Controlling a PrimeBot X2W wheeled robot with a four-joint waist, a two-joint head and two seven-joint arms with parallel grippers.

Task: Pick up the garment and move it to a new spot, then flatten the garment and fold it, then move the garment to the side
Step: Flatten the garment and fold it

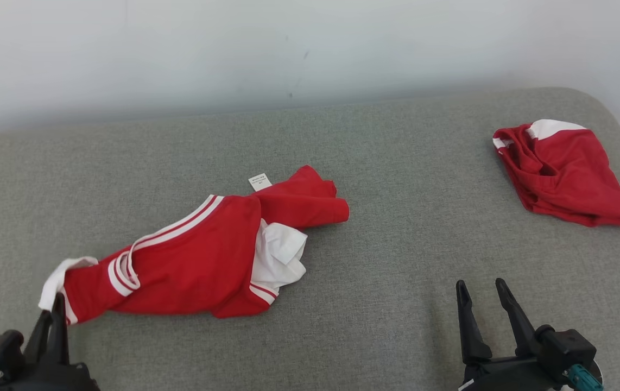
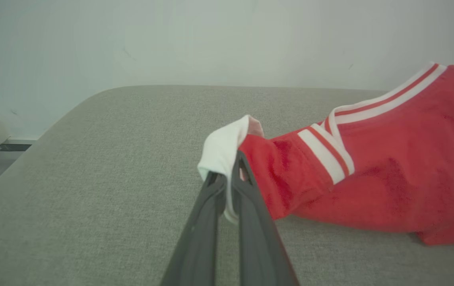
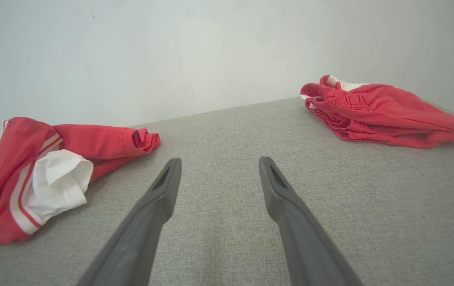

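Note:
A crumpled red garment [image 1: 190, 260] with white stripes and white trim lies left of centre on the grey padded surface. My left gripper [image 1: 59, 304] is shut on its white cuff at the near left end; the left wrist view shows the garment [image 2: 370, 171] with that cuff pinched at my left gripper [image 2: 229, 176]. My right gripper [image 1: 481, 290] stands open at the lower right, well apart from the cloth. In the right wrist view my right gripper [image 3: 219, 165] is over bare surface, with the garment [image 3: 32, 174] at the left.
A second red and white garment [image 1: 560, 171] lies bunched at the far right of the surface [image 1: 397, 255], near its rounded corner; it also shows in the right wrist view [image 3: 382, 113]. A pale wall [image 1: 288, 49] stands behind.

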